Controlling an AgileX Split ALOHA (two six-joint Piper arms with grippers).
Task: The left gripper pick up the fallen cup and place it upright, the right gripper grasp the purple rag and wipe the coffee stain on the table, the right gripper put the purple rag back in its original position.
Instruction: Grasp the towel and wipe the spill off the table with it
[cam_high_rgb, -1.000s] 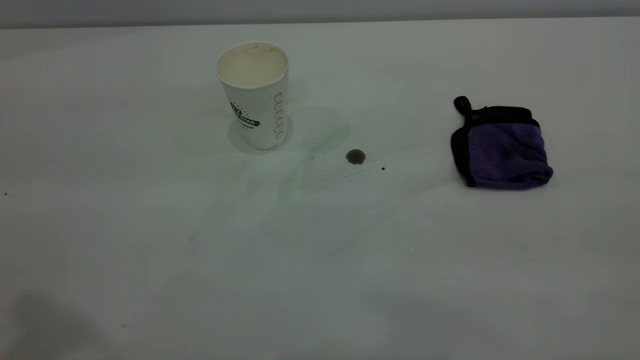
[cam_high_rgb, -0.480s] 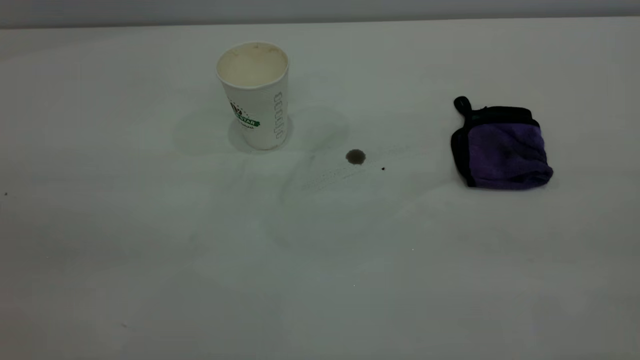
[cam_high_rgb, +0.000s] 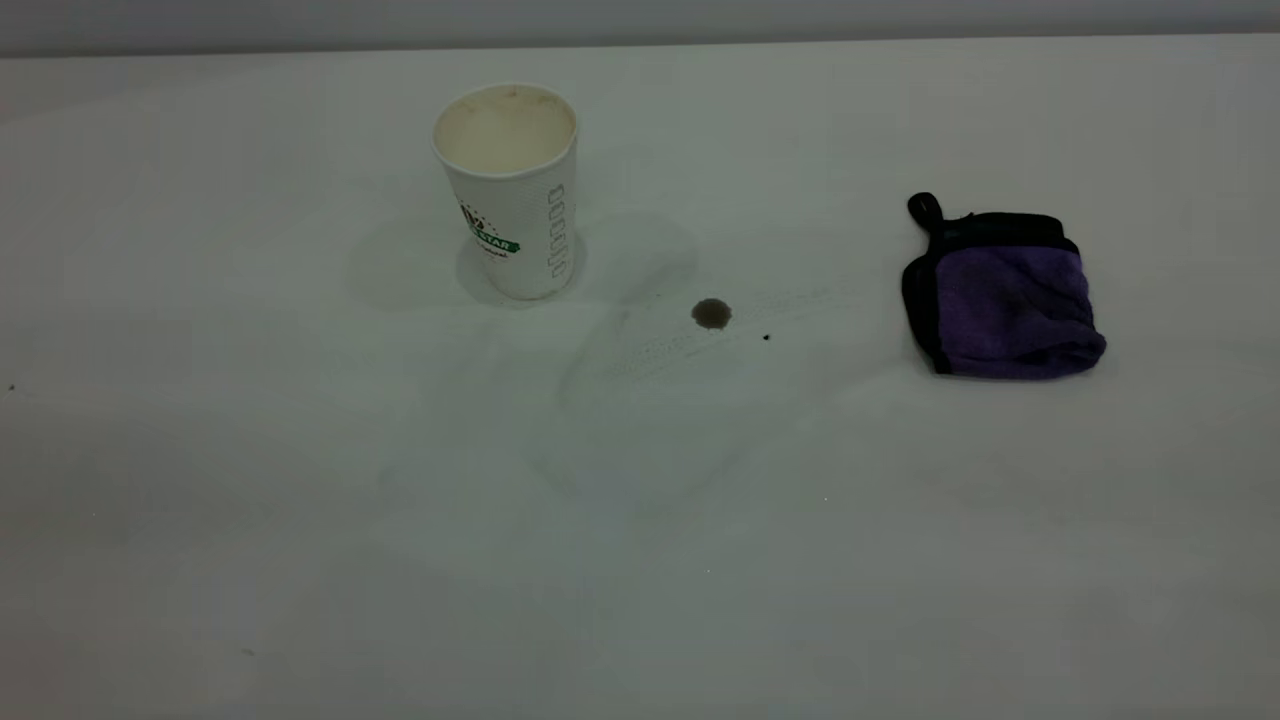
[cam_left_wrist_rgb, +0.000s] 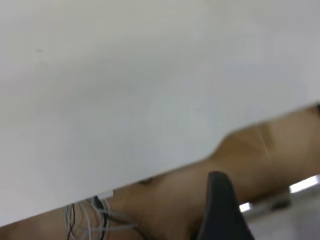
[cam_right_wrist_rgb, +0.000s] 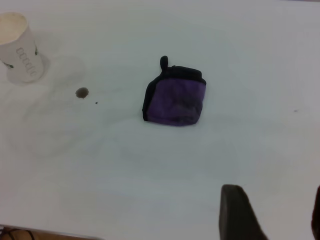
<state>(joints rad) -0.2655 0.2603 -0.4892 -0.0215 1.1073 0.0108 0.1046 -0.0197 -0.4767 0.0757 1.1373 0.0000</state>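
The cup (cam_high_rgb: 508, 190) stands upright at the table's (cam_high_rgb: 640, 560) far left, mouth up, its green band facing me; it also shows in the right wrist view (cam_right_wrist_rgb: 19, 49). The coffee stain (cam_high_rgb: 711, 314) lies to its right, a small dark round spot (cam_right_wrist_rgb: 81, 92). Further right lies the folded purple rag (cam_high_rgb: 1005, 297), loop at its far corner (cam_right_wrist_rgb: 175, 95). My right gripper (cam_right_wrist_rgb: 275, 215) hovers open over bare table, well short of the rag. My left gripper (cam_left_wrist_rgb: 222, 210) shows only as a black part past the table's edge. Neither gripper appears in the exterior view.
A tiny black speck (cam_high_rgb: 766, 337) sits just right of the stain. Faint smears cross the table's middle. In the left wrist view the table's edge (cam_left_wrist_rgb: 165, 172) runs above brown floor and a bundle of cables (cam_left_wrist_rgb: 87, 215).
A dark shadow at the table's near left corner has faded out of the exterior view. Cup, stain and rag have not moved.
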